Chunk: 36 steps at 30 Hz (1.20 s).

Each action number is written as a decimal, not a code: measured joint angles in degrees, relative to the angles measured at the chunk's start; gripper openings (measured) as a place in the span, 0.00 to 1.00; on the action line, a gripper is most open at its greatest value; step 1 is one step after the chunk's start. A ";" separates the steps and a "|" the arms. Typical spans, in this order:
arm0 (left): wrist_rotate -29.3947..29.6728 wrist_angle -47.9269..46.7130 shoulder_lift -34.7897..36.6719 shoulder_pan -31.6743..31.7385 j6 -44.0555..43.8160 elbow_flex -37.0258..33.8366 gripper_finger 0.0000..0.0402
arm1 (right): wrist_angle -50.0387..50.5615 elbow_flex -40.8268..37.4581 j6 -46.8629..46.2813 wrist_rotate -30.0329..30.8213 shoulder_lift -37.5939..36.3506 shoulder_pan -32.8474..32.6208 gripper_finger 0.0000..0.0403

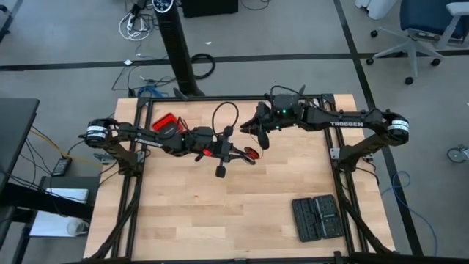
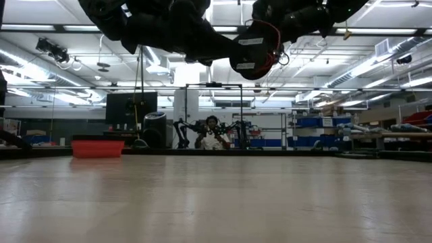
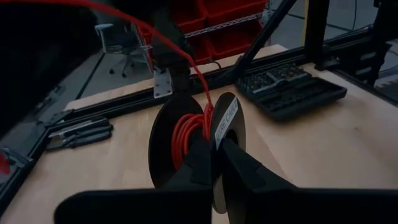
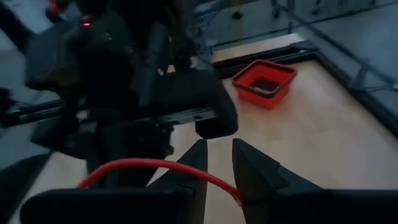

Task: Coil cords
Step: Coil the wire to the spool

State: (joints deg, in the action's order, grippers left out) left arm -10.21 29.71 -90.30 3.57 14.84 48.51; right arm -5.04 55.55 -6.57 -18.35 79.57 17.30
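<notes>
The left gripper [image 3: 214, 152] fills the front of its own wrist view, its fingers clenched on a black spool [image 3: 193, 155] with the red wire [image 3: 186, 134] wound round the hub. From the spool the wire runs up and away toward the right gripper [image 4: 217, 165], whose fingers are still parted around the wire a little short of its free end. Seen from above, both grippers meet over the far middle of the table [image 1: 183, 220], well clear of the wood; the level view confirms they hang high above it.

The likely trouble is tension. If the right arm pulls off line, the thin wire could slip out of its fingers or ride over the spool's flange and unwind. A slack loop might also snag on the left arm's joints.

The red box [image 1: 167, 125] sits just beside the left arm at the far left, and a black case [image 1: 316, 217] lies near right. The near middle of the table offers the most open room.
</notes>
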 joint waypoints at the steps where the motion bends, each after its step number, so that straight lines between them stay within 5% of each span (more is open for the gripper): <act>1: -0.01 0.11 0.00 0.00 -0.37 0.00 0.03 | -0.15 -0.02 0.14 1.85 0.00 -0.41 0.18; 5: 0.65 0.20 0.00 0.00 -0.54 0.00 0.03 | -4.08 -0.03 -6.14 11.00 0.00 -1.23 0.18; 19: 1.58 3.29 -0.02 0.09 4.11 0.00 0.03 | -34.46 -0.04 -15.35 13.03 8.58 0.11 0.19; 26: -0.79 3.64 -0.02 0.09 5.87 0.00 0.03 | -26.95 -0.04 -11.60 -2.47 8.88 6.74 0.19; 30: -2.22 2.98 -0.02 -0.22 5.39 0.00 0.03 | -14.17 0.02 -9.10 -12.17 7.32 11.92 0.19; 36: -2.37 3.21 -0.02 -0.26 4.40 0.00 0.03 | 10.20 -0.13 0.92 -12.34 6.02 16.03 0.19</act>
State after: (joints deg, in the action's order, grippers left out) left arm -12.58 32.92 -90.32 3.31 19.25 48.51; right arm 5.16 55.42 -5.65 -30.69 85.59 33.34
